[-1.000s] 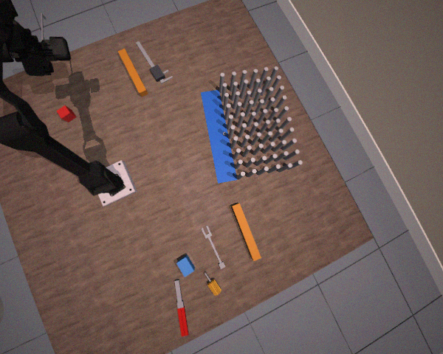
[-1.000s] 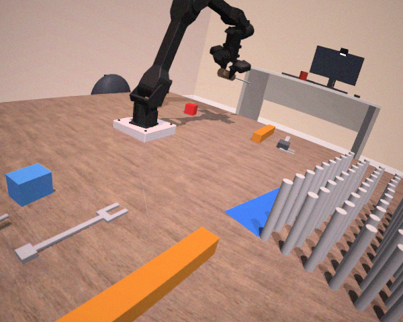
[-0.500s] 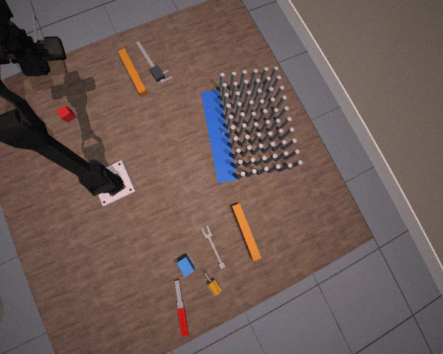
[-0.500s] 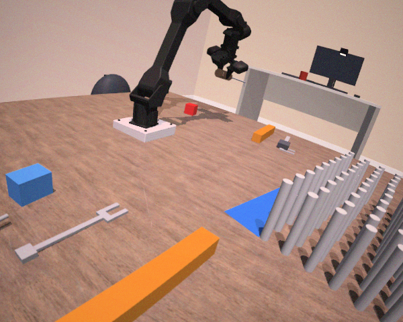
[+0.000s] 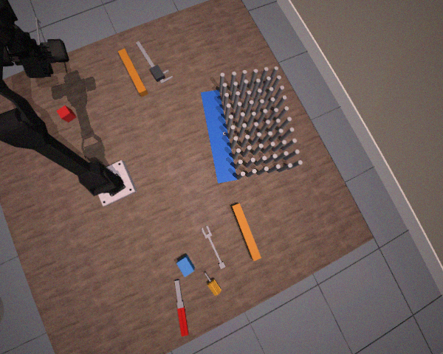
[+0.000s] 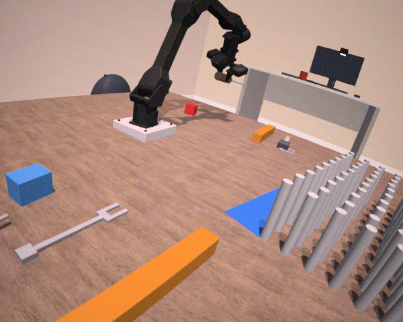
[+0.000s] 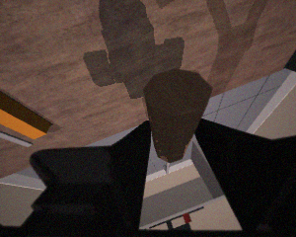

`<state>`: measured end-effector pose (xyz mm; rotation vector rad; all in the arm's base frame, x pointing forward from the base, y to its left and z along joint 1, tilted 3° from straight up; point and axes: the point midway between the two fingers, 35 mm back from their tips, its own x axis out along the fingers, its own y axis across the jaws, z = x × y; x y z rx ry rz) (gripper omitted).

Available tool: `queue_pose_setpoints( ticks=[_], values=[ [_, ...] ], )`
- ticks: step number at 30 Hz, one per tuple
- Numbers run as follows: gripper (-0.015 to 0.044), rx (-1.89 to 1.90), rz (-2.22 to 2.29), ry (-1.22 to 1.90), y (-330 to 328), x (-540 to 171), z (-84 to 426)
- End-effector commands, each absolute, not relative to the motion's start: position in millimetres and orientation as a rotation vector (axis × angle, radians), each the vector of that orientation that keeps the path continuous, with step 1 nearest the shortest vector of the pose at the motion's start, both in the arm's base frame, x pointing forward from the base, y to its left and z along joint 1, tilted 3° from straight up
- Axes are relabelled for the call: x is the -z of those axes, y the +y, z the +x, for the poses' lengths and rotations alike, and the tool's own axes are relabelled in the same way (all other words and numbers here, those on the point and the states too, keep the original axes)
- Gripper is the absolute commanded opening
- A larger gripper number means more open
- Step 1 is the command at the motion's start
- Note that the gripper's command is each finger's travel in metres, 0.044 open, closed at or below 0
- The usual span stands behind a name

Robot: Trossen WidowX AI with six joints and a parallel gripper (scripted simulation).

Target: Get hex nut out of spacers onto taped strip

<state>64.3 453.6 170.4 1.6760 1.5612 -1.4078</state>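
Observation:
My gripper (image 5: 46,57) (image 6: 226,70) (image 7: 171,123) is shut on the brown handle (image 6: 221,76) (image 7: 178,109) of a tool with a thin metal rod. It holds the tool high above the table's back-left part, far from the spacers. The rod (image 5: 38,31) (image 6: 237,82) sticks out past the fingers. The small hex nut (image 5: 224,133) lies on the blue taped strip (image 5: 213,141) (image 6: 246,210), close beside the front row of spacers; I cannot make it out in the exterior view. The metal spacers (image 5: 232,127) (image 6: 278,211) all appear upright.
Orange bars (image 5: 132,72) (image 5: 246,231) (image 6: 263,133) lie on both sides of the field. A dark-headed tool (image 5: 157,73) (image 6: 283,143), a fork tool (image 5: 214,247) (image 6: 68,233), a yellow-handled tool (image 5: 214,287), a red-handled tool (image 5: 181,321), a blue block (image 5: 185,265) and a red cube (image 5: 66,113) (image 6: 191,109) also lie about.

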Motion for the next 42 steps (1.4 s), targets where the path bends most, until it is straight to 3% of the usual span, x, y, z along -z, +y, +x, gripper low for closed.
queue_pose_setpoints(
  ticks=[1,42],
  values=[
    [0.0000,1.401,1.674,1.571,455.2,-168.1,64.0],
    [0.0000,1.401,1.674,1.572,460.7,-133.8,64.1]
  ],
)
